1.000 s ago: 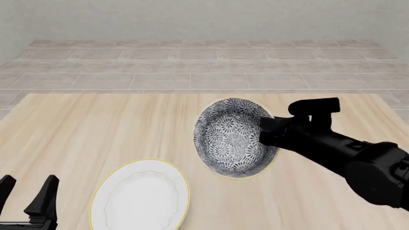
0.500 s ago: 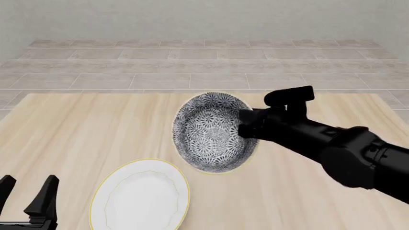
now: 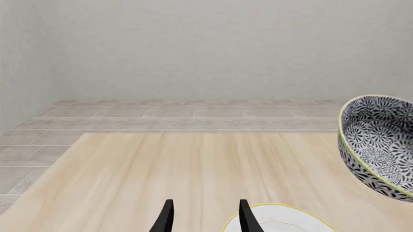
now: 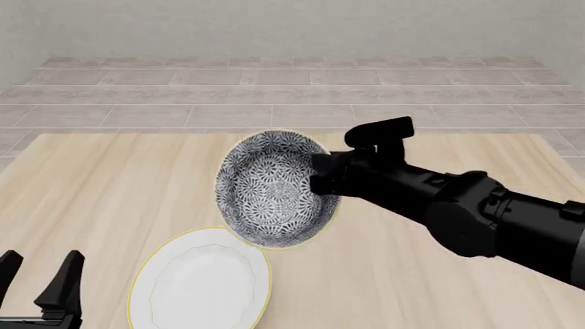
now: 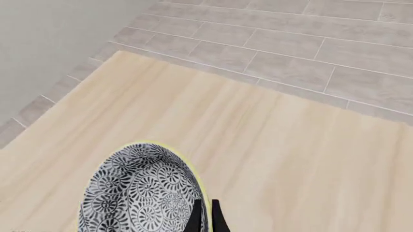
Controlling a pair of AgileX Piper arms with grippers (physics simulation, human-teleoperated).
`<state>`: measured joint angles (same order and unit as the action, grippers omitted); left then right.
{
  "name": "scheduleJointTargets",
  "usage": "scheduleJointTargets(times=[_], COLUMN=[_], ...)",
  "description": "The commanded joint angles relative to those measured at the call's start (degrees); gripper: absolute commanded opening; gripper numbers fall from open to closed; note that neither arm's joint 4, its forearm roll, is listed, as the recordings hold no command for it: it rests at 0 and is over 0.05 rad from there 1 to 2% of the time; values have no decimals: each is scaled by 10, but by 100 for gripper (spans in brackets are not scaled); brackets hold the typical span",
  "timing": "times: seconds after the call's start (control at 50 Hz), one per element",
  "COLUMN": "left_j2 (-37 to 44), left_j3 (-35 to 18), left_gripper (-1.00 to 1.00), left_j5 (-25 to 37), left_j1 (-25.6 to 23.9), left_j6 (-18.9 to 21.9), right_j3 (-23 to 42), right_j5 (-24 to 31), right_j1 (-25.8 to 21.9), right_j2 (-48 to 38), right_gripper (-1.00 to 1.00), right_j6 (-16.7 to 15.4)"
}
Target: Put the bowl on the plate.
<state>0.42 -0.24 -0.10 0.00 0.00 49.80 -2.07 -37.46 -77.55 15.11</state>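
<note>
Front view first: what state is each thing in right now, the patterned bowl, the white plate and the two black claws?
Grey-and-white floral bowl: lifted off the table, tilted, held by its rim.
White round plate with gold rim: flat on the wooden table, nothing on it.
Right gripper: shut on the bowl's rim.
Left gripper: open, holding nothing, beside the plate.

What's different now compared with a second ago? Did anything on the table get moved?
The right claw, gripping the bowl by its rim, has carried it left and toward the plate. In the front view the tilted bowl now overlaps the plate's far edge; it is off the table, not yet set down. The plate has not moved, and the left claw stays open and idle at the near left.
</note>
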Motion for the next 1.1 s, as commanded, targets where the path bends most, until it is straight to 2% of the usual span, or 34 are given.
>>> scheduleJointTargets(times=[0.02,0.18,0.32,0.4,0.6,1.1], left_j2=[0,0,0,0,0,0], left_j3=[0,0,0,0,0,0], left_gripper=[100,100,100,100,100,100], left_j5=[0,0,0,0,0,0], left_j1=[0,0,0,0,0,0], left_j6=[0,0,0,0,0,0], right_j3=[16,26,24,27,32,62], right_j5=[-15,-17,-28,-28,-31,-19], right_j1=[-24,-40,-63,-70,-88,-120], right_j2=[-20,-29,-47,-56,-80,-133], right_gripper=[-100,-100,-100,-100,-100,-100], right_j6=[13,21,66,70,76,64])
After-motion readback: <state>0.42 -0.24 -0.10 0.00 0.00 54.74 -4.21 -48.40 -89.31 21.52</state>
